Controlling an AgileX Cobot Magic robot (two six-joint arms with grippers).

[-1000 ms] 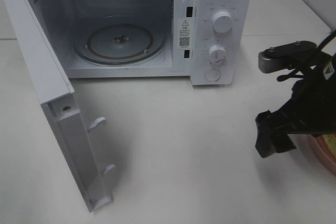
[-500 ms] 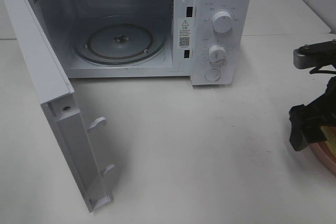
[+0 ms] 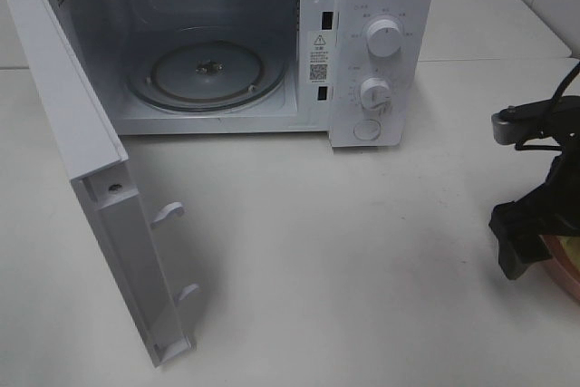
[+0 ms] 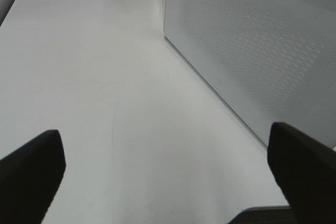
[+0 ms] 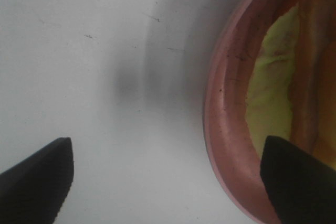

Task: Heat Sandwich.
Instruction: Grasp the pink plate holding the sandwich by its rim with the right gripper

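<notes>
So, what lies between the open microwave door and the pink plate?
Only bare table, in the exterior high view; the right gripper straddles the plate rim.

Bright, even light from overhead washes the white counter [image 3: 362,269]. The open microwave door [image 3: 72,88] throws a soft grey shadow toward the lower middle of the exterior frame, and the turntable [image 3: 207,74] carries a faint sheen. Both wrist views are duller and softer. The plate [image 5: 223,129] is blurred up close, and the right fingers [image 5: 37,182] and left fingers [image 4: 29,177] read as featureless black shapes.
</notes>
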